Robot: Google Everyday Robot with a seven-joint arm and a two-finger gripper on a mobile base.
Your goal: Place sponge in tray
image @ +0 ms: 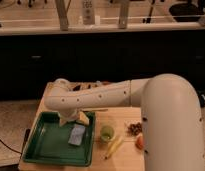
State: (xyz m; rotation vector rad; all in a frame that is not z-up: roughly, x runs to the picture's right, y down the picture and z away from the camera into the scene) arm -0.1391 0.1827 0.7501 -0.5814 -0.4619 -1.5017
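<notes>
The sponge lies flat inside the tray, in the right half of it and close to the right rim, its long side running roughly from front to back. The tray sits on the left part of the wooden counter, its dark green floor bare around the pad. The white arm reaches from the right across the counter and bends down over the middle of the tray's back edge. The claw hangs there, just above and behind the sponge, apart from it and wide open. A yellow wedge, one of the claw's fingers, shows at the tray's rim. To the right of the tray stand a green cup, a banana and a cluster of dark red fruit.
</notes>
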